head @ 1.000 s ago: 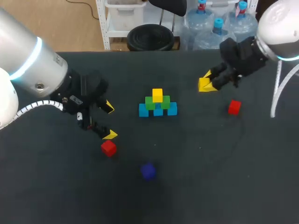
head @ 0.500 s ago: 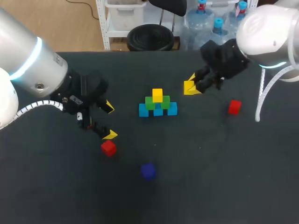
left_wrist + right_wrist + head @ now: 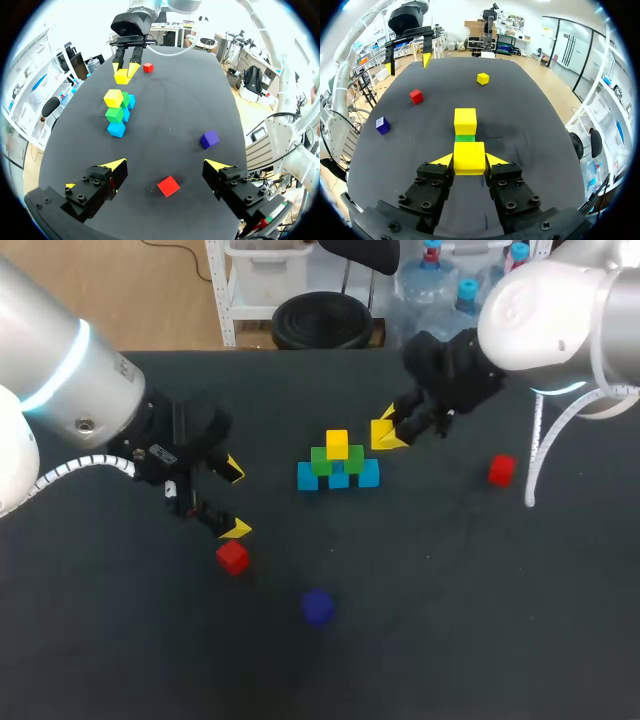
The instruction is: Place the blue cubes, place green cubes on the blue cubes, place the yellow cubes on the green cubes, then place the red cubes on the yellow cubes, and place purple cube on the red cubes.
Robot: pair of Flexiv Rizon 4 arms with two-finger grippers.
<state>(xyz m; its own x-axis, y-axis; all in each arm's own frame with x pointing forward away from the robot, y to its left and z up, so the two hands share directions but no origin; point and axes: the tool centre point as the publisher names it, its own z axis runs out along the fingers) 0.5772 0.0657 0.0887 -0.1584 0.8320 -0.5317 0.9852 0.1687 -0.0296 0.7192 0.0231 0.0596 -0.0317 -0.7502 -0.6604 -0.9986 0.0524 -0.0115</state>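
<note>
1. 1 yellow cube is the piece in play. It's pinched from both sides by the fingers of the right gripper. It looks lifted clear of the table, just beside the stack's right side. My guess is it's held up like that so it can come in over the greens without bumping anything.
2. The stack sits mid-table, a bit toward the far edge. It has 3 blue cubes in a row, 2 green cubes on them, and a top yellow cube on the greens. So the yellow layer looks half done to me, and the room left up there looks tight.
3. A spare yellow cube lies loose on the table past the stack in the right wrist view. The head view doesn't show it.
4. The 2 red cubes are for later. The right red cube is toward the right edge. The left red cube is on the left half, close by the left gripper, whose fingers are spread wide with nothing in them. That arm is probably lined up for the red layer.
5. The purple cube sits alone toward the near edge, well apart from the stack, which fits since it goes on last.
</note>
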